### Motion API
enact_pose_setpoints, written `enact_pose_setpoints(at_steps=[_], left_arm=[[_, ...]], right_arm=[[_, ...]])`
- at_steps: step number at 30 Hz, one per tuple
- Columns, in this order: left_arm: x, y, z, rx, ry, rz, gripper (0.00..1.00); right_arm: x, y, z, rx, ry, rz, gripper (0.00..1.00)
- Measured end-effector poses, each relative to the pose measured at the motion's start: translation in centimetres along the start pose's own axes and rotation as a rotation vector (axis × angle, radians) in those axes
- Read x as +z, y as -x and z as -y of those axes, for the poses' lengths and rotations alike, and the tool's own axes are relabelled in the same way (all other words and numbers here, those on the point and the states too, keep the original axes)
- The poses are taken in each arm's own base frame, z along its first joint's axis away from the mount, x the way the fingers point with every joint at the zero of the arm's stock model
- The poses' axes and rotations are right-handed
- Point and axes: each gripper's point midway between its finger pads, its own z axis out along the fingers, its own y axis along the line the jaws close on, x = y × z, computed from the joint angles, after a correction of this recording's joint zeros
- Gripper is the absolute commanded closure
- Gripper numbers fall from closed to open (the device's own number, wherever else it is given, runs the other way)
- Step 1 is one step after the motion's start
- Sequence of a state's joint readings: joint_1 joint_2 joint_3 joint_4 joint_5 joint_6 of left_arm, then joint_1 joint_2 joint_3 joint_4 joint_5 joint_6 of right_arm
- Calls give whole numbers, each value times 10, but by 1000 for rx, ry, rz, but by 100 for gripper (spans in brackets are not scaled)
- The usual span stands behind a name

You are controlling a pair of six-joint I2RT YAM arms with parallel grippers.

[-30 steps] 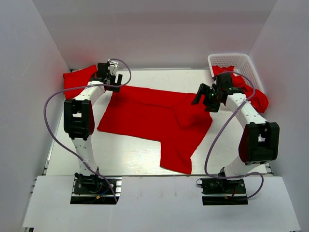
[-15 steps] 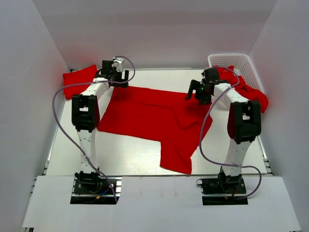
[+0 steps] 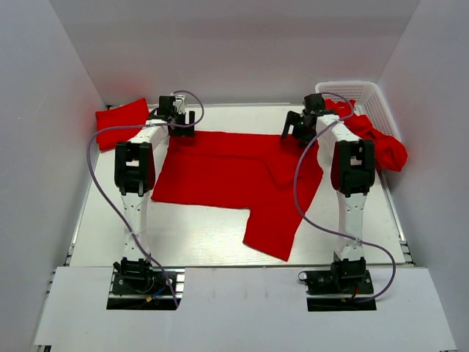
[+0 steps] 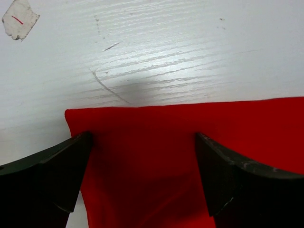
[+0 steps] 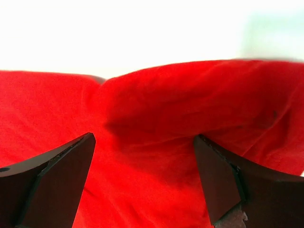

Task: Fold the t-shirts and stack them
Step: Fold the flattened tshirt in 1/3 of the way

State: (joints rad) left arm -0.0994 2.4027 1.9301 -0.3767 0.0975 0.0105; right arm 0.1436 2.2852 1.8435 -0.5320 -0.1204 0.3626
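One red t-shirt [image 3: 234,176] lies spread flat across the middle of the table, a sleeve pointing toward the near edge. My left gripper [image 3: 179,123] hovers over its far left corner. It is open, and in the left wrist view the gripper [image 4: 142,156] straddles the cloth's corner [image 4: 180,137] with its fingers [image 4: 52,175] apart. My right gripper [image 3: 297,128] is at the shirt's far right edge, also open. The right wrist view shows that gripper [image 5: 142,161] over a raised fold of red cloth [image 5: 166,104]. A folded red shirt [image 3: 121,123] rests at the back left.
A white lattice basket [image 3: 359,92] stands at the back right, with more red shirts [image 3: 377,143] spilling over its near side. White walls enclose the table on three sides. A torn sticker [image 4: 19,19] marks the white tabletop [image 4: 166,57] beyond the shirt's corner.
Both arms have reached toward the back. The right gripper moved left and away, from the shirt's right part to its far edge. The left gripper shifted slightly right along the far edge.
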Motion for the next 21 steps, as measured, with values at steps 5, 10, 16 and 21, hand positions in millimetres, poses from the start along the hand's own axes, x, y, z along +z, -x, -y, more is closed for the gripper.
enact_pose_setpoints(at_steps=[5,10,16,21], left_arm=[[2,4,-4,-31,26,-3,0],[10,14,-10,-54,51,10,0],[12,27,-9,-57,19,27,0],[-11,65,-5,-48,2,89,0]], right_arm=[[23,47,-10,-9,50,82,10],[32,72,-15,-19,101,144,10],[30,71,-20,-88,127,144,10],[-6,73,-35,-236,102,181,10]])
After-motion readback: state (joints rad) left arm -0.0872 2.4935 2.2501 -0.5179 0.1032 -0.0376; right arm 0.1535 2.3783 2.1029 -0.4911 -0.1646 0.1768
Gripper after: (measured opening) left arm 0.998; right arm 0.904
